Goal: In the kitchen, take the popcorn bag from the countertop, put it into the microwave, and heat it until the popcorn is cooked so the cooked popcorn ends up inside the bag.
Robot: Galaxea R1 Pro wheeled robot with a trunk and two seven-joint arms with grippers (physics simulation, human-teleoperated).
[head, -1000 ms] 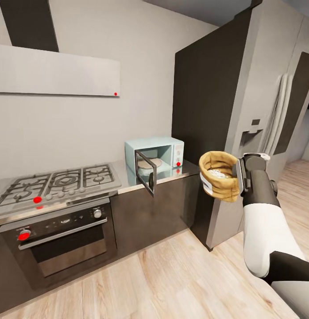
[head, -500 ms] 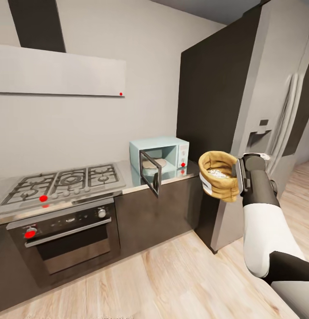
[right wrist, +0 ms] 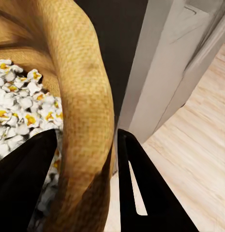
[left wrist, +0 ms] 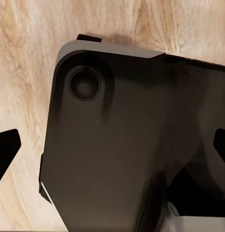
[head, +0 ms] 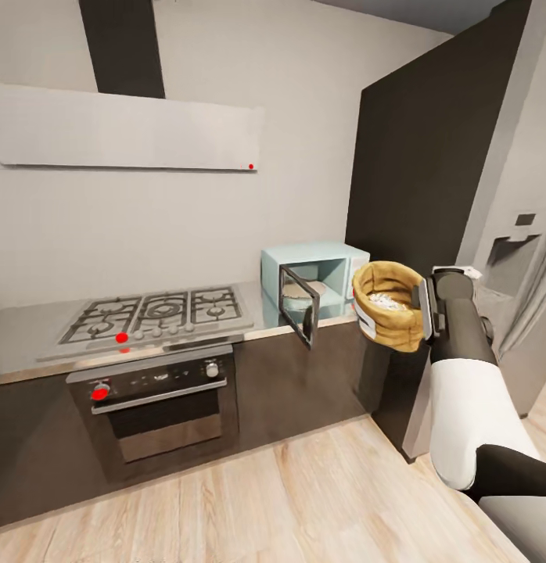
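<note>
The head camera looked forward and down at the microwave. The right wrist camera sat close against the popcorn bag, shared with the head view. The left wrist camera faced the floor.

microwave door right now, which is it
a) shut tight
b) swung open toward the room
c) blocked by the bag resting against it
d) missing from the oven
b: in the head view the microwave has its dark glass door swung out over the countertop edge, cavity showing, while the right gripper holds the popcorn bag in the air beside it.

Popcorn bag rough woven paper; countertop brushed steel; floor matt wood.
</note>
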